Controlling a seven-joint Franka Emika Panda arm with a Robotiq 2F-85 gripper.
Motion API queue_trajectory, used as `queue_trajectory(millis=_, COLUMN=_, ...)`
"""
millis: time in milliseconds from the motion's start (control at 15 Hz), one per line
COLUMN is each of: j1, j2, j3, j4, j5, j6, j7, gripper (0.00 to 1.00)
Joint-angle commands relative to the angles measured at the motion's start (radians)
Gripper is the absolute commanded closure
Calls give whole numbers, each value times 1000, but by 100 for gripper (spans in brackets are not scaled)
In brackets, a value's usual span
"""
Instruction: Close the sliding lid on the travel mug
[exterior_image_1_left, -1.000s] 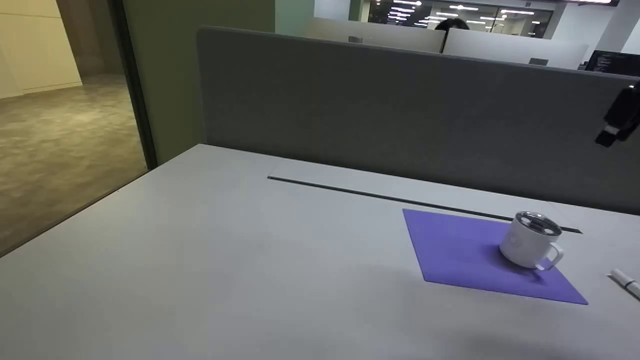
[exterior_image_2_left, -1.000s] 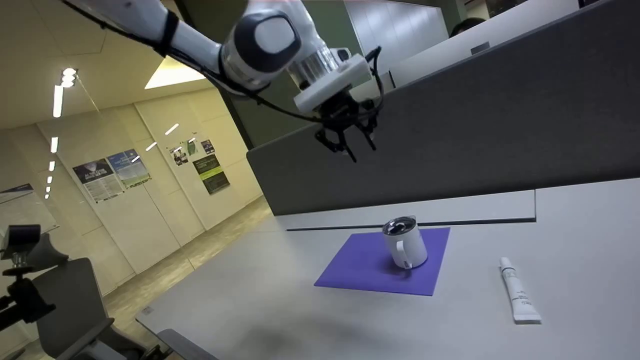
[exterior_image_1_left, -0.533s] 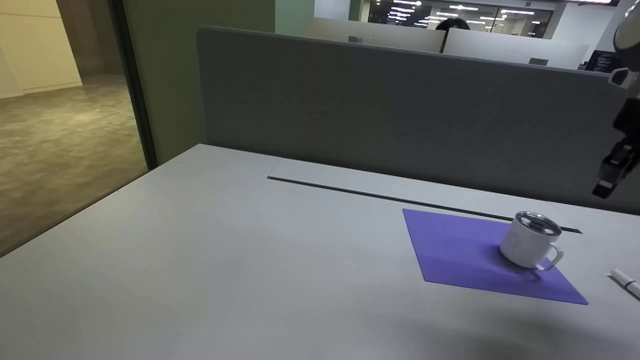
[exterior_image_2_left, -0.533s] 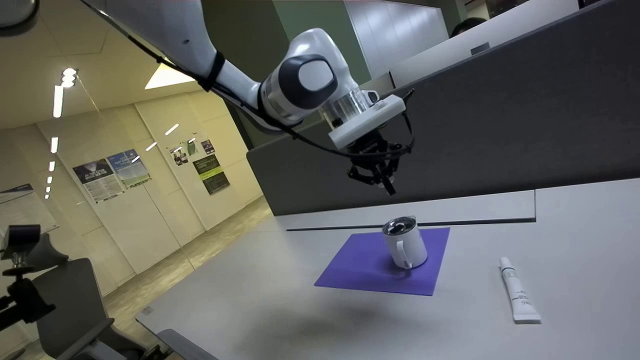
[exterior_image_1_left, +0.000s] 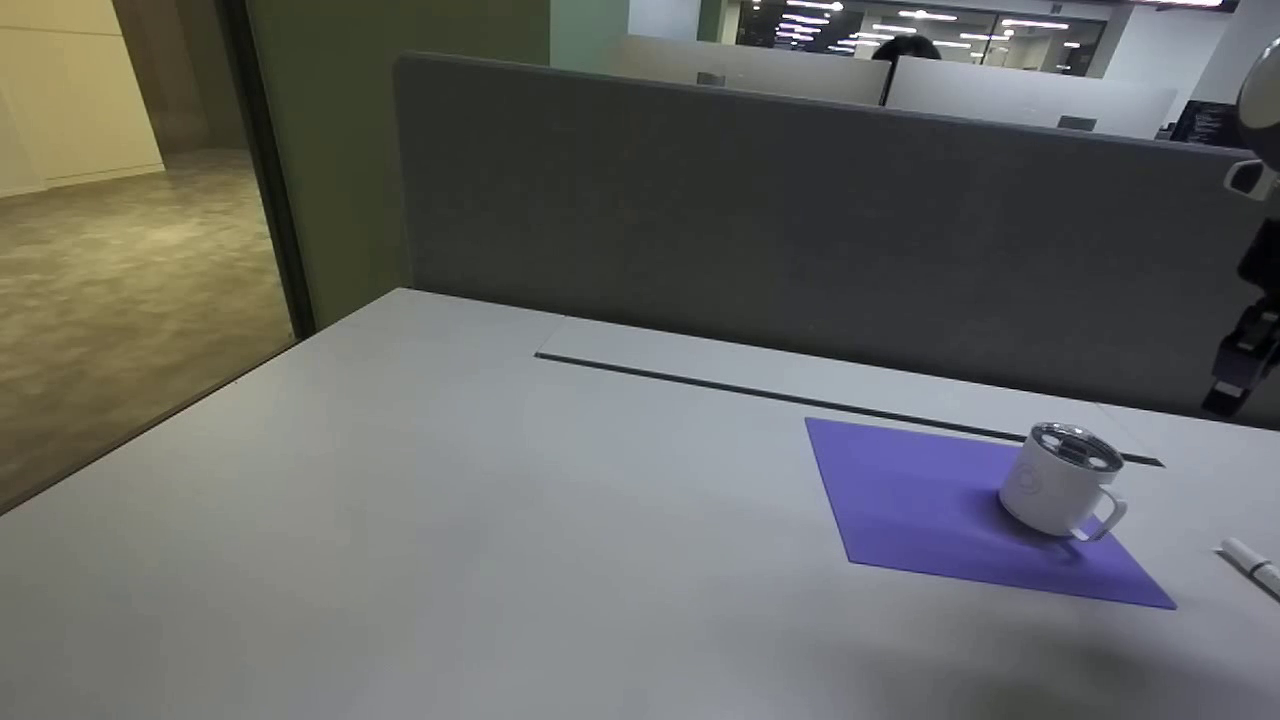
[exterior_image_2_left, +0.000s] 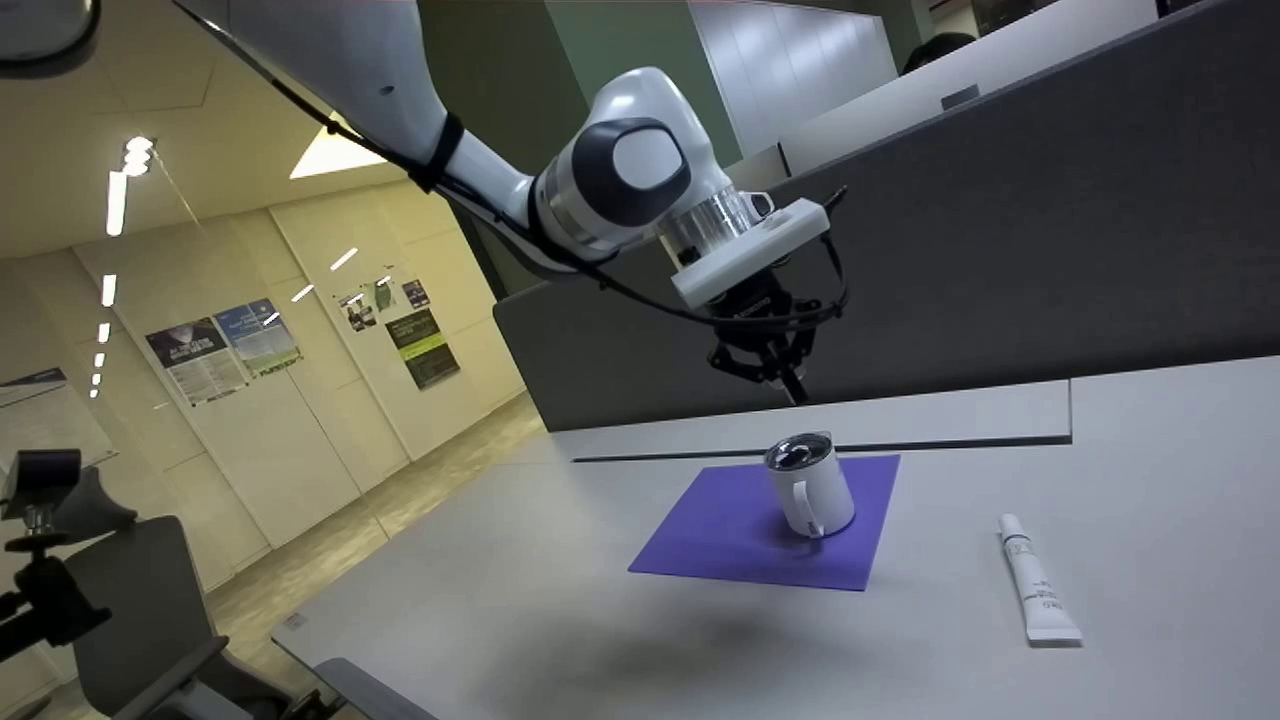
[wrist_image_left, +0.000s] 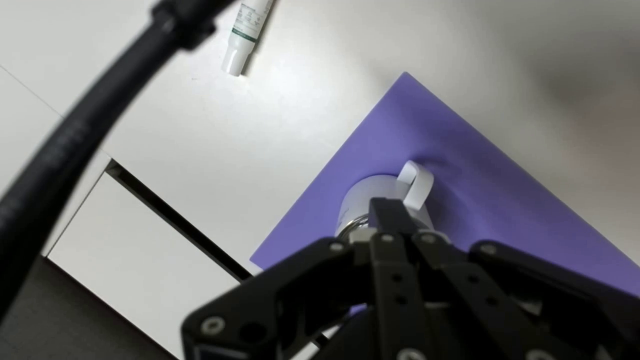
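Note:
The white travel mug (exterior_image_1_left: 1048, 492) stands upright on the purple mat, handle outward; it also shows in an exterior view (exterior_image_2_left: 822, 497) and in the wrist view (wrist_image_left: 367, 195). Its sliding lid (exterior_image_1_left: 1076, 448) is a clear and dark round top, also visible in an exterior view (exterior_image_2_left: 798, 453); its slider position is too small to tell. In the wrist view the fingers hide most of the lid. My gripper (exterior_image_2_left: 794, 393) is shut and empty, above the mug and apart from it. Its fingertips also show at the edge of an exterior view (exterior_image_1_left: 1224, 398) and in the wrist view (wrist_image_left: 390, 212).
The purple mat (exterior_image_1_left: 900, 500) lies on the white table (exterior_image_1_left: 500, 550). A white tube (exterior_image_2_left: 1037, 590) lies beside the mat, also in the wrist view (wrist_image_left: 246, 35). A dark grey partition (exterior_image_2_left: 1000, 260) stands along the back edge. A dark slot (exterior_image_1_left: 680, 378) runs before it.
The gripper has moved down toward the mug, and its fingers have gone from apart to shut. In the last half second it moved slightly further down. The mug and mat have not moved.

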Motion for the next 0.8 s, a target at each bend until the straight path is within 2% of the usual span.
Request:
queue_trajectory(millis=0, j1=-27, j2=-2, j3=28, j4=2, j5=-23, j6=-4, j7=16, gripper=99)
queue_trajectory(millis=400, j1=-22, j2=101, j3=38, j4=44, j5=-56, j6=150, j7=31, gripper=100)
queue_trajectory(millis=733, j1=-33, j2=176, j3=73, j4=68, j5=-65, j6=242, j7=33, gripper=100)
